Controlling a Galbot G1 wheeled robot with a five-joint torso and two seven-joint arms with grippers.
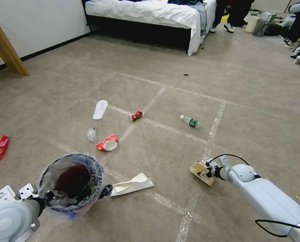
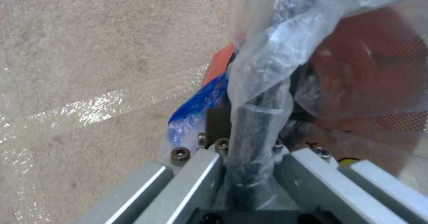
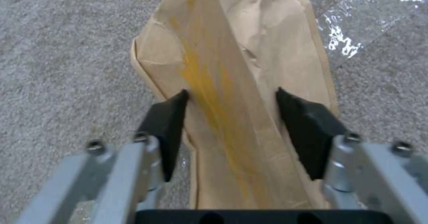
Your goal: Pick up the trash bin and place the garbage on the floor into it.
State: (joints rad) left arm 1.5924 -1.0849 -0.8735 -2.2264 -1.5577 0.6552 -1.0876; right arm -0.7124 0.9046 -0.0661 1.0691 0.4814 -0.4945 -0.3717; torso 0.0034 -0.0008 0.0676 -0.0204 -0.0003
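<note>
Straddling the crumpled brown paper bag [image 3: 249, 93], the right claw [image 3: 232, 117] has its two dark pads spread wide to either side of the bag's creased middle, not yet pinching it. The bag lies flat on the floor [image 1: 244, 101], next to a pale tape line. If the pads close on it as they stand, I judge they may only fold the thin paper upward and slide off, or catch one loose layer so the bag droops and drops on the way across. The carpet pile could also snag a pad pressed too low.

The right arm reaches forward and down from the robot's right side, wrist low, with the claw at the bag's middle.

The left claw [image 1: 49, 196] is clamped on the rim of the trash bin [image 1: 72, 181], which is held low at the robot's left front, its mouth facing up. In the left wrist view the rim and the crinkly liner [image 2: 276, 50] are squeezed between the fingers. That grip is on one edge only, so the bin could tilt or the liner could slip out

Other garbage lies scattered well apart: folded white paper [image 1: 132, 184] just beside the bin, a crushed paper cup [image 1: 107, 143], a red can [image 1: 136, 115] and a bottle [image 1: 190, 121]
</note>
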